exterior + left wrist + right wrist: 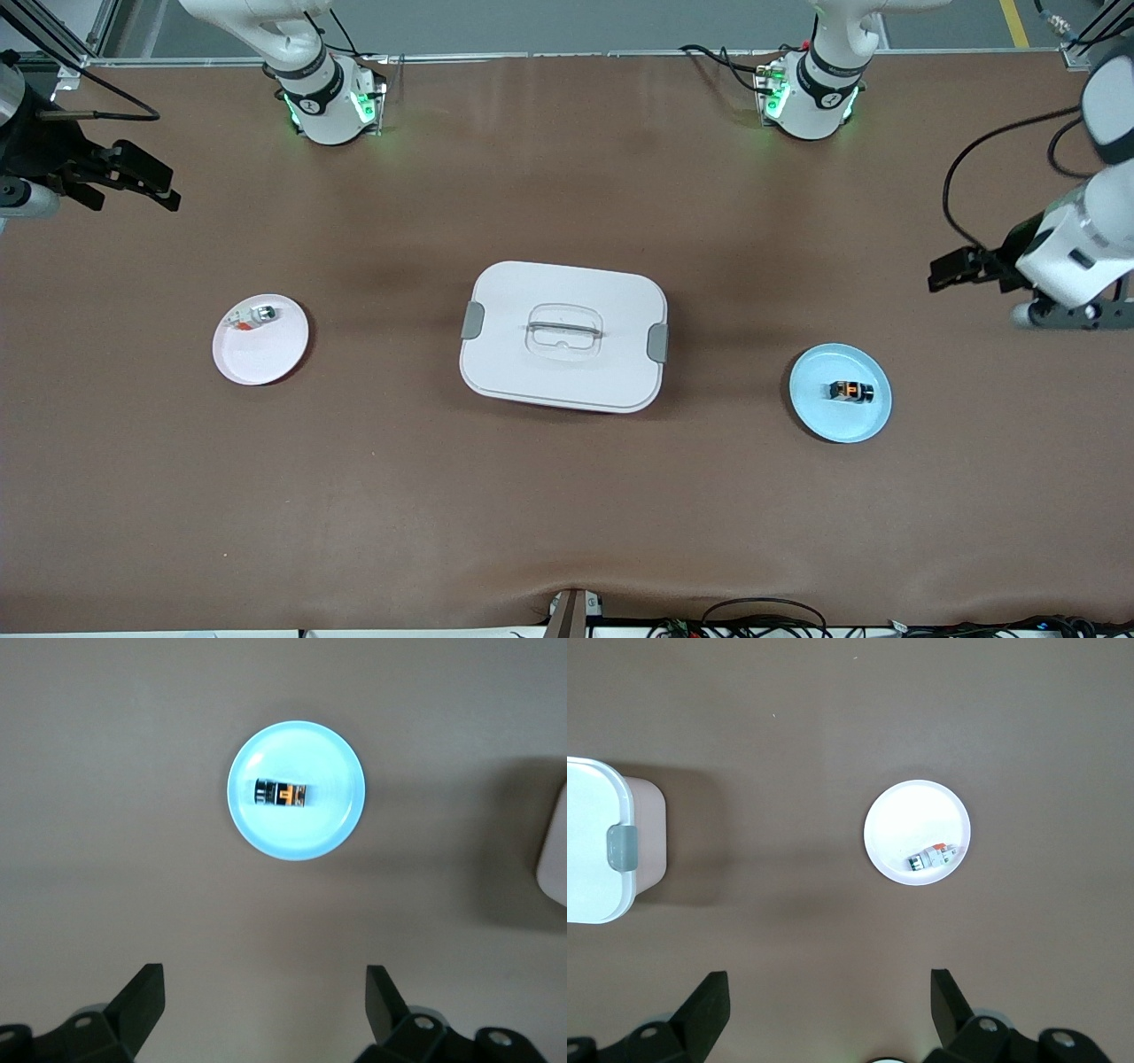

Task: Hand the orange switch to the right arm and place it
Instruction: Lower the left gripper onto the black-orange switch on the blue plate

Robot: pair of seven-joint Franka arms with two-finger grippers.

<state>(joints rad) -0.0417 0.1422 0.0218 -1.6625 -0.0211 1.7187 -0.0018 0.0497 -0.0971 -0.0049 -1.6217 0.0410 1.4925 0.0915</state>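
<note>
While the orange switch (851, 390) lies flat on the blue plate (815, 408) toward the left arm's end, the left arm moves and the right arm waits: left gripper (264, 1010) and right gripper (829, 1010) hang high, fingers spread wide. It looks light, rigid and small, so pinch its 2 long sides; its long axis runs along the table's length.

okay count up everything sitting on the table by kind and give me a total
Plates: 2, a blue plate and a pink plate
Lidded boxes: 1, the white box
Small parts: 2, the orange switch on the blue plate, a silver-white piece on the pink plate
Total: 5
</note>
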